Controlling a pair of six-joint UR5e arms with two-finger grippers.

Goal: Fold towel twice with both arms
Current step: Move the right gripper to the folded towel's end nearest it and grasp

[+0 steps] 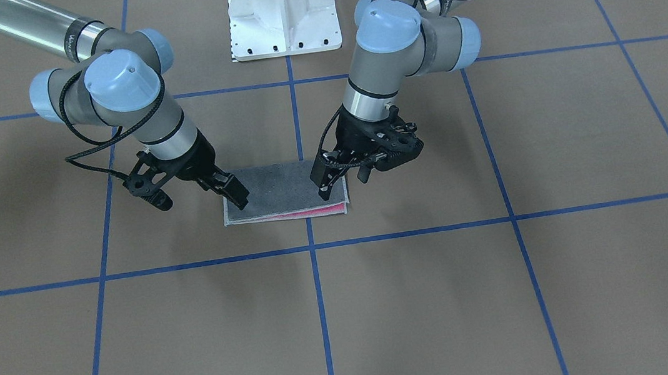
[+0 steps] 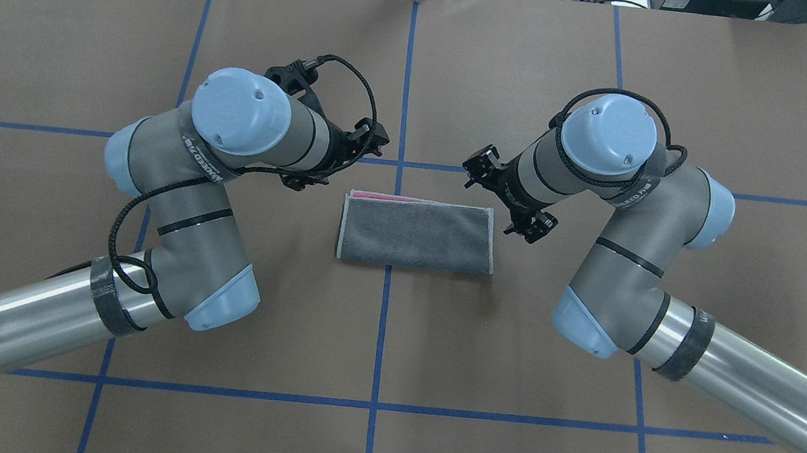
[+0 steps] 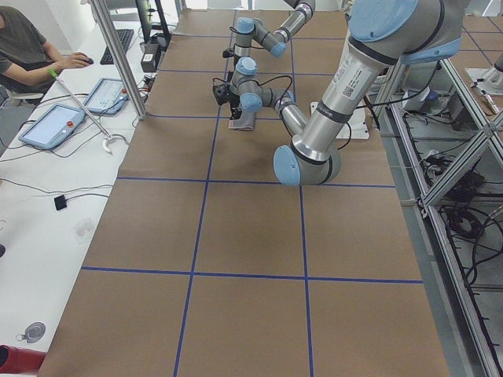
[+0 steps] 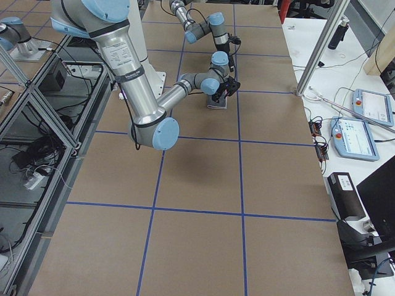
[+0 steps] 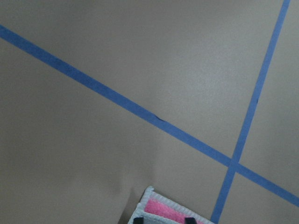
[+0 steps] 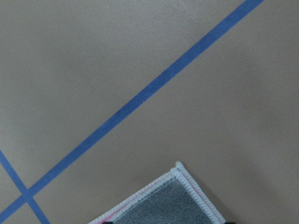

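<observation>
The towel (image 2: pixel 417 234) lies flat near the table's middle, folded in half, dark grey side up, with a pink strip along its edge away from the robot (image 1: pixel 305 213). My left gripper (image 1: pixel 327 189) holds its tips above the towel's corner on the robot's left; that pink, white-edged corner shows at the bottom of the left wrist view (image 5: pixel 163 212). My right gripper (image 1: pixel 239 197) hovers over the opposite corner, which shows grey in the right wrist view (image 6: pixel 173 200). Both sets of jaws look wide open and hold nothing. In the overhead view both wrists hide the fingertips.
The white pedestal base (image 1: pixel 282 11) stands behind the towel on the robot's side. Blue tape lines (image 2: pixel 382 328) mark a grid on the brown table cover. A person sits at a side desk (image 3: pixel 31 55) with tablets, off the table's far side.
</observation>
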